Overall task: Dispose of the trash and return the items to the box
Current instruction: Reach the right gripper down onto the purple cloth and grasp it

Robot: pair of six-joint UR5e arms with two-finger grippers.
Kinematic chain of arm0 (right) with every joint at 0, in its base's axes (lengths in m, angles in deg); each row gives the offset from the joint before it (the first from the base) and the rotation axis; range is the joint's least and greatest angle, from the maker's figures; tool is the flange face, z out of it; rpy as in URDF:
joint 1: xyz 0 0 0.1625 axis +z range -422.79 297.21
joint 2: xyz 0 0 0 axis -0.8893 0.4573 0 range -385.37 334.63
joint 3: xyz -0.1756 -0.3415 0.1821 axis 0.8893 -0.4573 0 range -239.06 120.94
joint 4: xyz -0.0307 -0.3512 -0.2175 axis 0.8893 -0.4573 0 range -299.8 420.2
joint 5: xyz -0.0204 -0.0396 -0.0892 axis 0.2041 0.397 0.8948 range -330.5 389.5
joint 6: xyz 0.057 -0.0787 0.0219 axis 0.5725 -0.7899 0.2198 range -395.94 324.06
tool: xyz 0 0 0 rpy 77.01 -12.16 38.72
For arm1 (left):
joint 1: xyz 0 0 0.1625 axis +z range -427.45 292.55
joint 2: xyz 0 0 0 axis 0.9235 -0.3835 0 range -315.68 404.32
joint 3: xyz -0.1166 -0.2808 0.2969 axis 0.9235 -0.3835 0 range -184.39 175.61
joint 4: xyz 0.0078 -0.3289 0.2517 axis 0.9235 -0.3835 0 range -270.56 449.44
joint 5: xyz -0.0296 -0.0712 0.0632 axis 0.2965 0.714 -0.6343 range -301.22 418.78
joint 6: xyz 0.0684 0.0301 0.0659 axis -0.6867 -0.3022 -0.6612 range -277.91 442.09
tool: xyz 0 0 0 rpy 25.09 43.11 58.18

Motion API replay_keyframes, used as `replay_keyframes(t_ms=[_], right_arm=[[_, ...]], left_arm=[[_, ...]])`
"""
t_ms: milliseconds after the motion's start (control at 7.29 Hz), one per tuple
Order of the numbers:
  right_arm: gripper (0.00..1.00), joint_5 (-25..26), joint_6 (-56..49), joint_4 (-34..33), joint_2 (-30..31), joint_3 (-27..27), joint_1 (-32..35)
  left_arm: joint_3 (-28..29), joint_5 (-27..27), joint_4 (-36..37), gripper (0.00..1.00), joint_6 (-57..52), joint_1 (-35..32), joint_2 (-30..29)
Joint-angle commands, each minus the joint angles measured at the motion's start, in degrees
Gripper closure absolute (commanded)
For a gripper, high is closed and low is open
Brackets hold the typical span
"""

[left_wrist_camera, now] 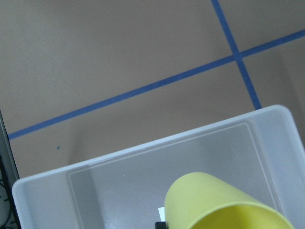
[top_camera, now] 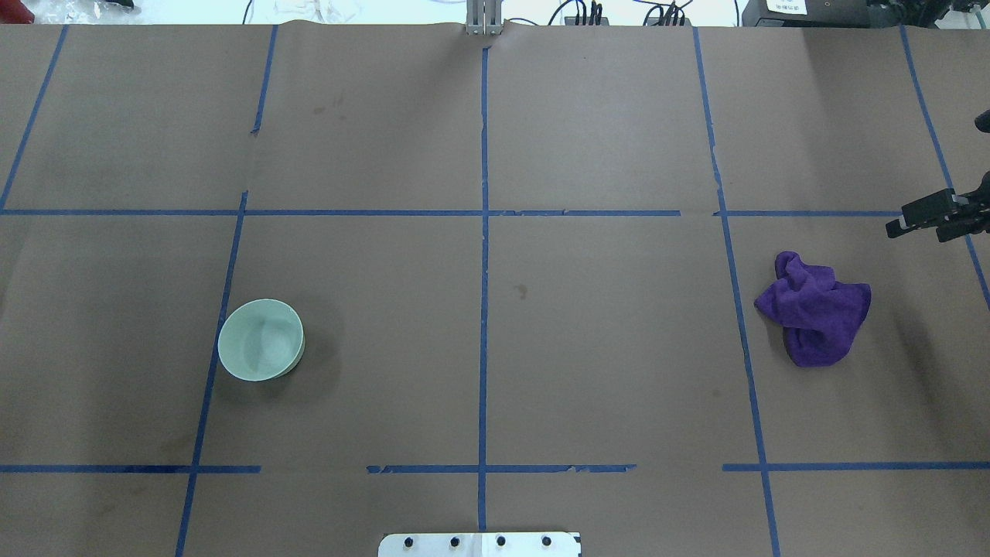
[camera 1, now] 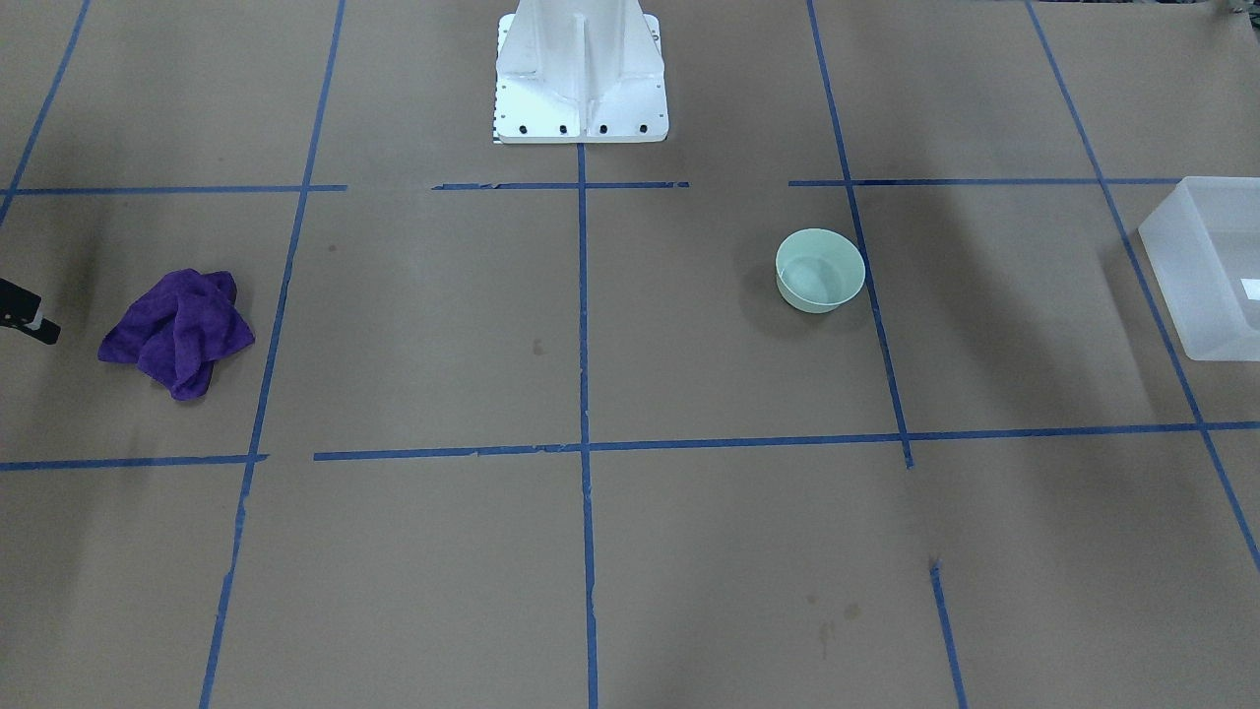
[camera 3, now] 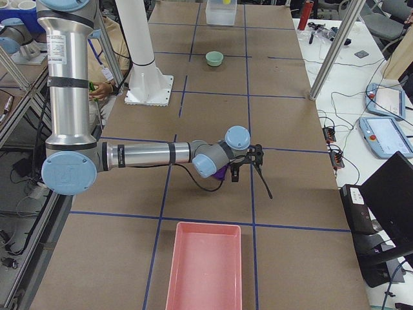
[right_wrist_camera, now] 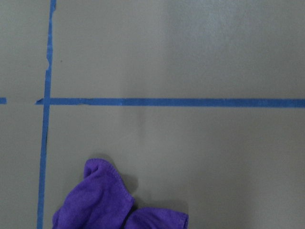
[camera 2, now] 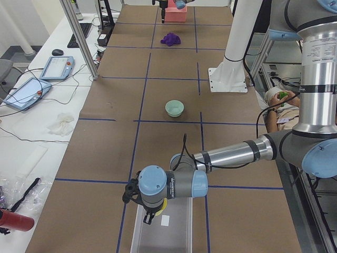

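The yellow cup (left_wrist_camera: 214,200) fills the bottom of the left wrist view, tipped on its side, just above the frosted box (left_wrist_camera: 143,148). My left gripper (camera 2: 150,213) is over the box (camera 2: 158,234) at the table's left end and is shut on the cup; its fingers are hidden. The box's corner also shows in the front-facing view (camera 1: 1196,286). My right gripper (top_camera: 897,224) hovers at the table's right edge, just beyond a crumpled purple cloth (top_camera: 816,309). It looks open and empty.
A pale green bowl (top_camera: 261,340) stands empty left of the table's centre. A pink tray (camera 3: 206,271) lies at the table's right end. The white robot pedestal (camera 1: 581,69) stands at the middle of the robot's side. Blue tape lines cross the brown table cover.
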Motion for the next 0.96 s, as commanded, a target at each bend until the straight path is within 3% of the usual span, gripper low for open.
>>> replay_keyframes(t_ms=[0,274,548,823], right_arm=[[0.0,0.2,3.55,0.64,6.07,5.39,-0.61],[0.0,0.37,4.16,0.64,6.97,5.76,-2.53],[0.0,1.94,12.13,0.64,6.97,7.42,-5.35],[0.0,2.04,15.12,0.55,7.5,8.04,-7.63]], left_arm=[[1.42,2.59,-1.09,1.0,4.19,4.89,-0.04],[2.81,4.44,-5.64,1.0,9.12,12.62,-0.04],[5.54,4.18,-9.26,1.0,9.22,13.11,-0.04],[5.46,4.35,-9.36,0.92,9.31,13.19,-0.04]])
